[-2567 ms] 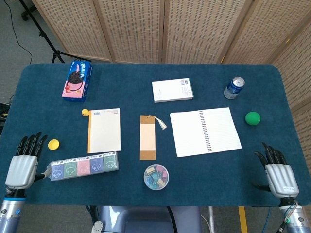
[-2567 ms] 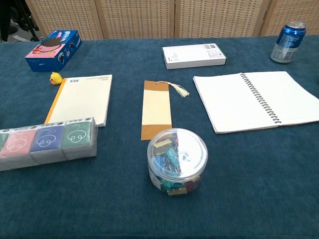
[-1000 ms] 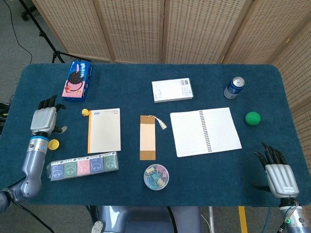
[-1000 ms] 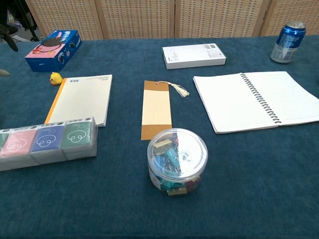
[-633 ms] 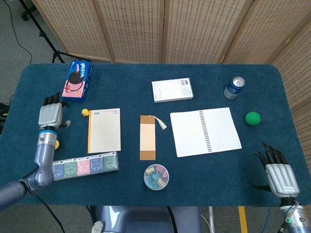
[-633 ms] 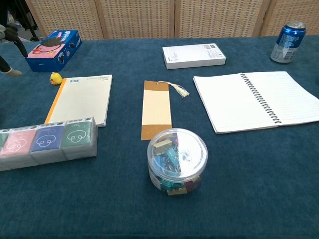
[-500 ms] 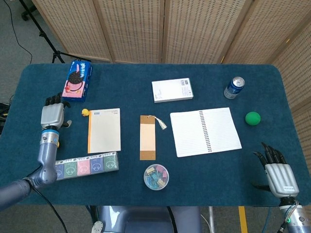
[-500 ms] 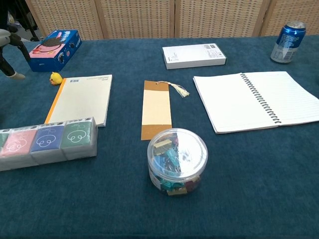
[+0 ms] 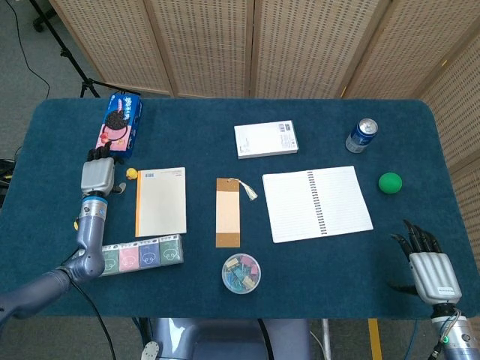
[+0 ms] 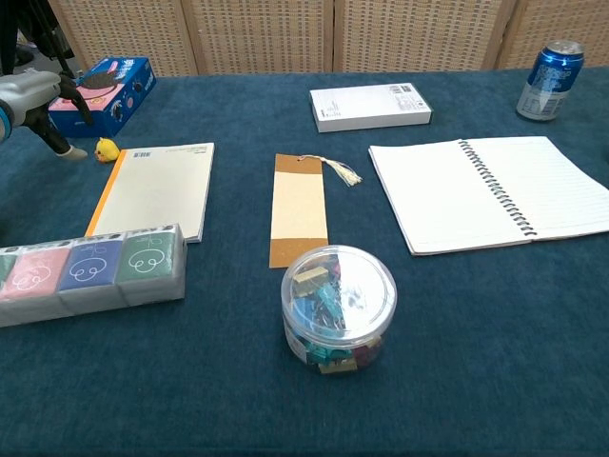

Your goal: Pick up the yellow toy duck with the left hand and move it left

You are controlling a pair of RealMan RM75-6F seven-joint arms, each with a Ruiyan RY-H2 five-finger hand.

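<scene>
**Duck sits just right of the left hand, nothing grabbed yet**

In the head view the yellow toy duck (image 9: pixel 131 174) is in the left part of the frame, on the blue table (image 9: pixel 225 285), tucked against the upper-left corner of the orange-edged notepad (image 9: pixel 161 201) and just below the blue cookie box (image 9: pixel 119 124). The left hand (image 9: pixel 98 175) is right beside it, on the duck's left, close but apart as far as I can tell. The chest view agrees: the duck (image 10: pixel 107 149) is in the upper left and the hand (image 10: pixel 48 105) comes in from the frame edge, fingers hanging down and spread, holding nothing, one fingertip low just left of the duck.

So the coming reach is short and goes rightward in frame. The duck's too small to call a long axis.

The right hand (image 9: pixel 431 271) is parked way off at the lower right, fingers spread and empty, so the left is clearly the nearer one.
</scene>
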